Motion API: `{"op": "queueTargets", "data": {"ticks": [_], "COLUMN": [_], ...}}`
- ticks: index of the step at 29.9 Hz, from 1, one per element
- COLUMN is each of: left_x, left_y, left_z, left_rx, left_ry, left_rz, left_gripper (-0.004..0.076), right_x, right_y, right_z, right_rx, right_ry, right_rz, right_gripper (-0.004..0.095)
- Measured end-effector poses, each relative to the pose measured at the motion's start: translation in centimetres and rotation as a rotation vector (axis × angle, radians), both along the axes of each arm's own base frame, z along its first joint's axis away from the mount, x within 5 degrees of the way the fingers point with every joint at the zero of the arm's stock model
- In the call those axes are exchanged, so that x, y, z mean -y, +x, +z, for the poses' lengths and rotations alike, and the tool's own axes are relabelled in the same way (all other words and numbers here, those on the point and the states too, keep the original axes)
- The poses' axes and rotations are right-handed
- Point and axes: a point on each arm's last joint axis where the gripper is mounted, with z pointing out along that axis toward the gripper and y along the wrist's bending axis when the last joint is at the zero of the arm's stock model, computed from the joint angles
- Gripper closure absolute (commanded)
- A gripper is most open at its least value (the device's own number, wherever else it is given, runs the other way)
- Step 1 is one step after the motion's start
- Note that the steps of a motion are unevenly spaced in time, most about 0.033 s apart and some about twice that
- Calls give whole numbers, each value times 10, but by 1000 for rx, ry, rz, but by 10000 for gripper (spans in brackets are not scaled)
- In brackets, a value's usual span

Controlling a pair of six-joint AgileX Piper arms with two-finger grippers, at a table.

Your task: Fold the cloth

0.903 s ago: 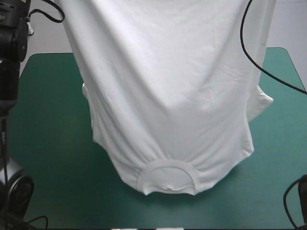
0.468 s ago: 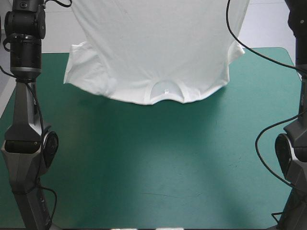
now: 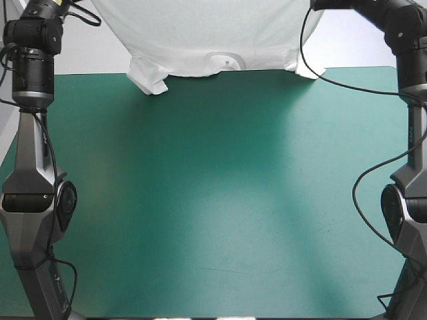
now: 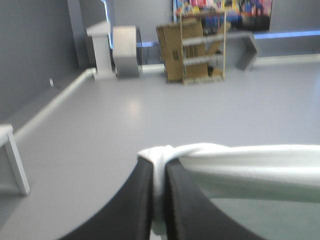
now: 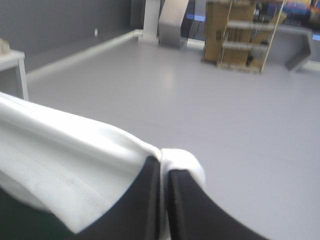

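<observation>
Teal-green worktop [image 3: 213, 200] fills most of my high view. At its far edge hangs the T-shirt [image 3: 213, 30], lifted and stretched wide between the two arms. It hangs upside down: the collar [image 3: 225, 61] sits lowest at the middle, one short sleeve [image 3: 148, 75] dangles on the left side and the other sleeve [image 3: 308, 68] on the right. I cannot tell whether the sleeves touch the cover. On my left wrist feed the left pincer [image 4: 159, 200] is pressed almost together, pinching a bunched corner of the white cloth. The right pincer [image 5: 164, 200] pinches its own corner likewise, with the fabric running off taut toward the other arm. The left arm [image 3: 33, 133] and right arm [image 3: 408, 100] stand tall at the worktop's sides.
</observation>
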Motion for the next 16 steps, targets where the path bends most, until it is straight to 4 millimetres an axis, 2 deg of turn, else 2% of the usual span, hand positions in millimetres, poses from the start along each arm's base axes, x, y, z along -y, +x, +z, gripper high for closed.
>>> {"op": "queueTargets", "data": {"ticks": [3,5,8,11,12,14,16], "left_x": [10,20,36,40,38,31,23], "left_y": [14,19,9,-21,-35,-62,-85], "left_z": [-36,-63,-90,-99,-97,-105,-124], "left_rx": [-168,-279,-388,-448,-454,-505,-575], "left_ry": [3,27,89,110,111,119,133], "left_rz": [-26,-43,-67,-86,-87,-79,-68], "left_gripper": [705,705,705,705,705,705,704], "right_x": [0,1,2,3,3,3,3], "right_y": [9,7,-11,-45,-56,-72,-81], "right_z": [-27,-35,-31,-16,-14,-23,-48], "right_rx": [-113,-156,-178,-170,-179,-223,-310], "right_ry": [-23,-32,-48,-63,-63,-67,-60], "right_rz": [-2,-1,3,6,8,11,17], "right_gripper": [915,915,915,916,916,915,915]}}
